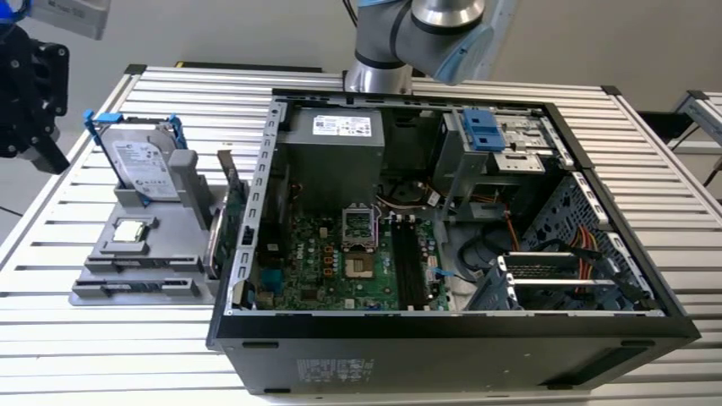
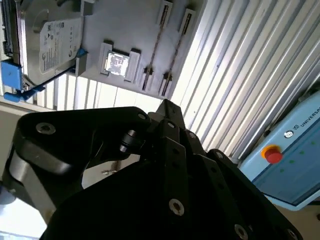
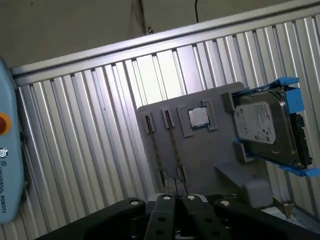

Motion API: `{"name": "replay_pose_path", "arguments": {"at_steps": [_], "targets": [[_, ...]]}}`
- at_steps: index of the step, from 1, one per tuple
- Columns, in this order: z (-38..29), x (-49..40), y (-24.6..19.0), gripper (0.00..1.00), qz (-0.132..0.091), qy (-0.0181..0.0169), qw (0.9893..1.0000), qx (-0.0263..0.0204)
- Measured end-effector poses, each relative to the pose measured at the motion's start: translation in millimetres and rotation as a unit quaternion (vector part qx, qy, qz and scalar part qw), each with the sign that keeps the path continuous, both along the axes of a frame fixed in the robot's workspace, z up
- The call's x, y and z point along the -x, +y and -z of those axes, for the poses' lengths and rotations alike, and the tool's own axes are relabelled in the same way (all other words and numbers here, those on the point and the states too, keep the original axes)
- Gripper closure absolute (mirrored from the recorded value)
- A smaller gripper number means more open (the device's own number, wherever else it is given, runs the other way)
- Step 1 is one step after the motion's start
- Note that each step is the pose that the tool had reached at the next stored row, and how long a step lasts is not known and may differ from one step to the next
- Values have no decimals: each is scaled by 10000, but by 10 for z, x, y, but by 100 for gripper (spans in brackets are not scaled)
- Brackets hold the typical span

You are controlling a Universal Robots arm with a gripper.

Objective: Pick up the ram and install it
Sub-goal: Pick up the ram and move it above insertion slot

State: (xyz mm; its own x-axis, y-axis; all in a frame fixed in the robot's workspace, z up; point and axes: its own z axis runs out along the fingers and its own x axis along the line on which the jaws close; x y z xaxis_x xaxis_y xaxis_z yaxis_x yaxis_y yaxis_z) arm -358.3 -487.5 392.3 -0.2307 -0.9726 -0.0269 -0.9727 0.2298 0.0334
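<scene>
The robot has 1 gripper (image 3: 177, 196). In the first wrist view its 2 fingertips look pressed together with nothing between them, so it seems closed and holds nothing. It hangs in the air above the gray holder (image 3: 210, 155) and does not touch it.

The holder sits on the table (image 1: 68, 355), just beside the computer case (image 1: 451, 338), on the exterior view's left. 2 thin dark strips lie side by side in the holder's narrow grooves. They look like the ram (image 3: 157, 150) standing on its edge, but it is hard to be sure. The strips are long and thin. In the first wrist view their long way runs almost straight toward the fingertips. So the ram lies down below the gripper, with its near end well below the tips. The hard drive (image 3: 262, 125) stands at the holder's far side, well apart from the strips.
</scene>
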Motion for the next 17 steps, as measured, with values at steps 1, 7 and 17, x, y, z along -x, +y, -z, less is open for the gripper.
{"name": "replay_pose_path", "arguments": {"at_steps": [1,7,17], "targets": [[0,0,0,100,-95,-5,10000,0],[1,0,0,100,-635,-39,9980,0],[1,-3,1,100,-1477,-64,9890,-3]]}}
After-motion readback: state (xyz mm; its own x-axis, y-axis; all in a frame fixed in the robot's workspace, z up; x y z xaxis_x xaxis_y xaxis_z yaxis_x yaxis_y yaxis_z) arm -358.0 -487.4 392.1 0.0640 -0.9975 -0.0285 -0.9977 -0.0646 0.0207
